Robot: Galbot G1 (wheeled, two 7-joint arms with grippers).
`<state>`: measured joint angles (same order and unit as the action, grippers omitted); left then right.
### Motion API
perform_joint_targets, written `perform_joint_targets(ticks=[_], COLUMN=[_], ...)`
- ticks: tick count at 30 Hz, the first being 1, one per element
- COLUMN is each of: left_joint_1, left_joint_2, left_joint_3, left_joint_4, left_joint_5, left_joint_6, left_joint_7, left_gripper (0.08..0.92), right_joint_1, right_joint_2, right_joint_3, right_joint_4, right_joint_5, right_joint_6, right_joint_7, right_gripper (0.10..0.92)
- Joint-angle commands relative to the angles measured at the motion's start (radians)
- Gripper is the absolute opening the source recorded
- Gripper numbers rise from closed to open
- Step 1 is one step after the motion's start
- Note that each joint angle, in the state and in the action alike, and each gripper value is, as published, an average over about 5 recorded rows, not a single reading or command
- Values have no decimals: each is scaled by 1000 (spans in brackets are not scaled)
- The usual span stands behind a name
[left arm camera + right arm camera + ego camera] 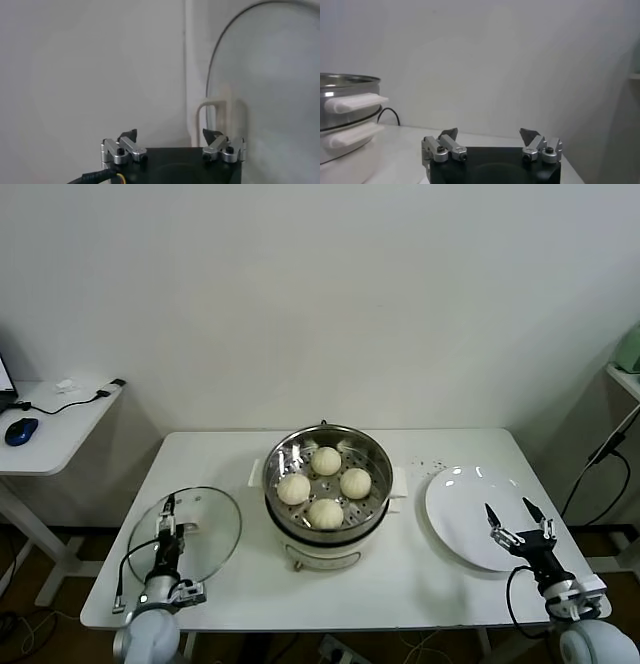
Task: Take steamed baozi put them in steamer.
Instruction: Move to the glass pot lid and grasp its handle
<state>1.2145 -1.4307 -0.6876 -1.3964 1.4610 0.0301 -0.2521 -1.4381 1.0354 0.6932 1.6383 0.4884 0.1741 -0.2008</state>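
Several cream-white steamed baozi (325, 485) lie on the perforated tray inside the shiny steel steamer (276, 467), which stands mid-table on its white base. The steamer's side and white handles (350, 102) show in the right wrist view. My left gripper (168, 517) is open and empty at the table's front left, over the glass lid (215, 529). In the left wrist view the left gripper (171, 134) faces the lid's white handle (220, 111). At the front right, my right gripper (516, 513) hangs open and empty over the near edge of the white plate (460, 504); its jaws (489, 133) stand wide apart.
A bare white plate lies to the right of the steamer. The glass lid (270, 80) lies flat to its left. A side desk (60, 424) with a blue mouse stands at far left, and a cable hangs at the right table edge.
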Motion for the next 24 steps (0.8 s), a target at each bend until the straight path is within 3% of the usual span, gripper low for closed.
perform_joint_targets(ticks=[1,6,9,17,24], left_joint_1=[-62,-57,-55,-42,-9], left_joint_2=[4,4,5,12,28], left_joint_3=[5,11,9,8,3], left_joint_4=[79,77,77,60,-32], left_joint_5=[10,-8,-16,-45,-94], left_joint_6=[11,6,3,-10,-15], left_joint_7=[-39,-35,-30,-21,-14], left_gripper=[823,817,767,533,334], right_joint_1=[8,4,5,13,25], right_joint_2=[8,14,18,27,28], right_joint_3=[-2,1,1,2,2], right_joint_4=[-12,-17,-23,-39,-49], right_joint_5=[-19,-30,-40,-62,-70], right_joint_6=[7,12,17,25,29], right_joint_7=[-3,-9,-12,-20,-22], right_gripper=[823,823,823,823,823])
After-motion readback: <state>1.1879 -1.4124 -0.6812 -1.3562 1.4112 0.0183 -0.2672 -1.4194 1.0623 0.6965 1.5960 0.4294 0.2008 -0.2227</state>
